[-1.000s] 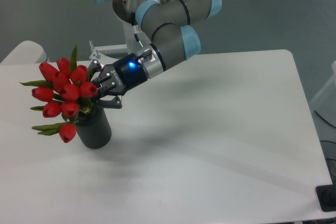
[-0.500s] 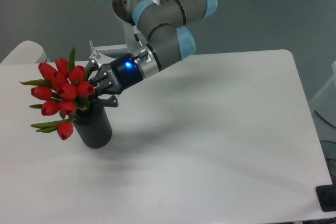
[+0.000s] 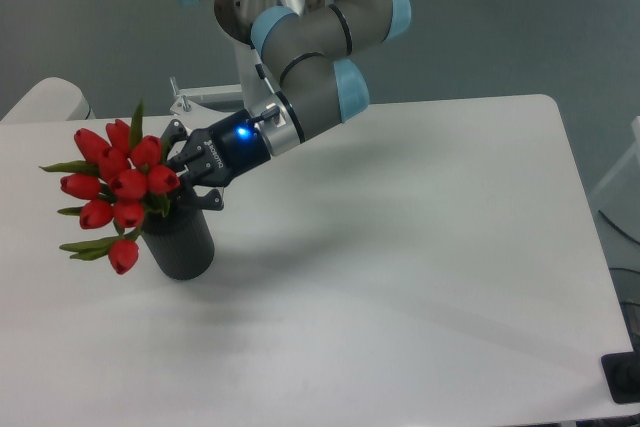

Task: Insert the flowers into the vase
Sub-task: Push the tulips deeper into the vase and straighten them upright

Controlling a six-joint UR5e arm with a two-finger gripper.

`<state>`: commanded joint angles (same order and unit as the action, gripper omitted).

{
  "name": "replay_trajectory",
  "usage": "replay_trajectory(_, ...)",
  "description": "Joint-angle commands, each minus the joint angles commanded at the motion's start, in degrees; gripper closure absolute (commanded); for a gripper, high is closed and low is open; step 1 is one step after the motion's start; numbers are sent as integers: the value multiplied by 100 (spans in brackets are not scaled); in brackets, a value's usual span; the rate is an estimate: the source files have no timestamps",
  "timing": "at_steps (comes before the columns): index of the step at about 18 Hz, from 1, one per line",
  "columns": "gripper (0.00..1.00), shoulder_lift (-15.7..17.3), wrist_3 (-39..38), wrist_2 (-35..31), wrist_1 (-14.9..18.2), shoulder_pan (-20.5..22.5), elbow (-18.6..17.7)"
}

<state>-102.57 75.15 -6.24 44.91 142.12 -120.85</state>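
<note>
The flowers, a bunch of red tulip buds with green leaves, sit with their stems down in the mouth of the vase and lean out to the left. The vase is a dark ribbed cylinder standing upright on the white table at the left. My gripper comes in from the right, just above the vase's rim. Its fingers are closed on the stems right below the buds. The stems and the vase's mouth are hidden by the buds and the fingers.
The white table stretches to the right and front of the vase. The arm's base stands behind the table's back edge. A small metal bracket sits at the back edge, behind the gripper.
My gripper and the bunch have shifted slightly to the left, and the arm has swung the same way. The vase has stayed almost in place.
</note>
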Motion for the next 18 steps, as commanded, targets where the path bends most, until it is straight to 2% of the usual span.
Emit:
replay_trajectory(3,53,0,17,-9,0,18,-9)
replay_trajectory(13,40,26,18,-35,9,61,-61)
replay_trajectory(16,33,26,26,-44,9,131,-44)
replay_trajectory(18,20,35,35,-44,-26,193,-44)
